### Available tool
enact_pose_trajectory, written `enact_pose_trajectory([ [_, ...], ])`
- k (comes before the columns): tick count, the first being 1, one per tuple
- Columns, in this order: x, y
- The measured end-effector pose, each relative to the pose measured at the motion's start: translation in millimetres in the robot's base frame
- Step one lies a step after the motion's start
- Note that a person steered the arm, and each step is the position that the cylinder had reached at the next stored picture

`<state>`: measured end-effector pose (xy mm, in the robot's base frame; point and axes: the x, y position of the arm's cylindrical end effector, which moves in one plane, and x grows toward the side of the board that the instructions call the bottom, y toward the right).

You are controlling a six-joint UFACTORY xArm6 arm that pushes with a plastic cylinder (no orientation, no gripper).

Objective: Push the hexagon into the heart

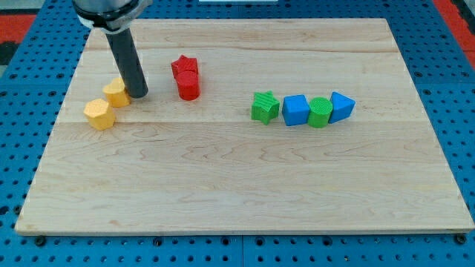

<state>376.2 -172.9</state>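
Note:
A yellow hexagon (99, 114) lies near the board's left edge. A second yellow block, which looks like a heart (116, 92), sits just up and to the right of it; the two are close, and I cannot tell whether they touch. My tip (139, 96) rests on the board right against the heart's right side. The heart lies between my tip and the hexagon. The dark rod rises from the tip toward the view's top left.
A red star (184, 65) and a red cylinder (188, 86) sit together right of my tip. Further right is a row: green star (265, 107), blue cube (295, 110), green cylinder (320, 112), blue triangle (341, 106). The wooden board (237, 193) ends close to the hexagon's left.

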Motion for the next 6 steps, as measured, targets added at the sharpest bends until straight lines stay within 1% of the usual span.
enact_pose_trajectory([
  [1, -22, -19],
  [2, -28, -32],
  [3, -25, 12],
  [4, 2, 33],
  [5, 43, 20],
  [6, 78, -8],
])
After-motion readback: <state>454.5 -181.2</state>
